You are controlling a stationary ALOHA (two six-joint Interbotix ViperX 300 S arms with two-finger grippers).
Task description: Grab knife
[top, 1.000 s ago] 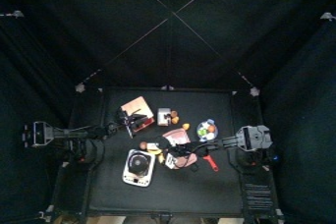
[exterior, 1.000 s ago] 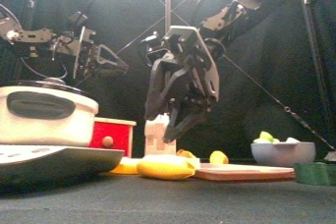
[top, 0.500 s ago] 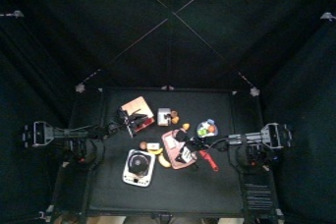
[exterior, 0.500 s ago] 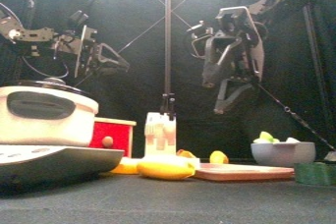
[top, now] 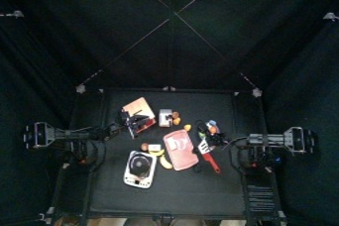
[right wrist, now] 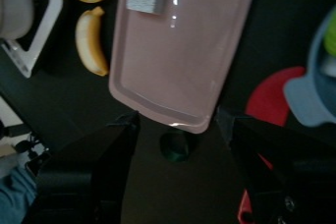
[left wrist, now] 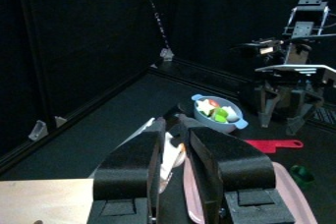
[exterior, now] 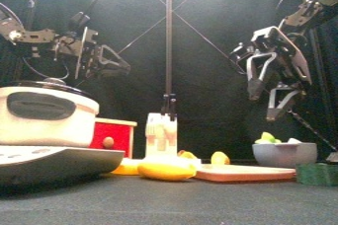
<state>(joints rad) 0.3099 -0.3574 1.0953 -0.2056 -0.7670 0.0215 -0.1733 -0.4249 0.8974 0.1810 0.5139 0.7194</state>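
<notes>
Closest to the front edge of the bench (top: 106, 202) is the white-and-black oval cooker (top: 139, 168). A banana (exterior: 165, 168) lies next to it, then the pink cutting board (top: 179, 149).

The knife (top: 208, 157) lies flat on the bench just beside the board's right long edge, roughly parallel to it. It's slim, straight and red all over, about as long as the board but way narrower. The left wrist view catches a red stretch of it (left wrist: 269, 145) past the board. Nothing is touching it.

A bit further back is a small bowl (left wrist: 217, 110) with green and yellow bits in it.

The right hand (exterior: 271, 99) hangs in the air above the right side of the bench with its jaws spread wide, holding nothing. The left hand (exterior: 103, 59) is parked up high on the left, and it's partly open.
</notes>
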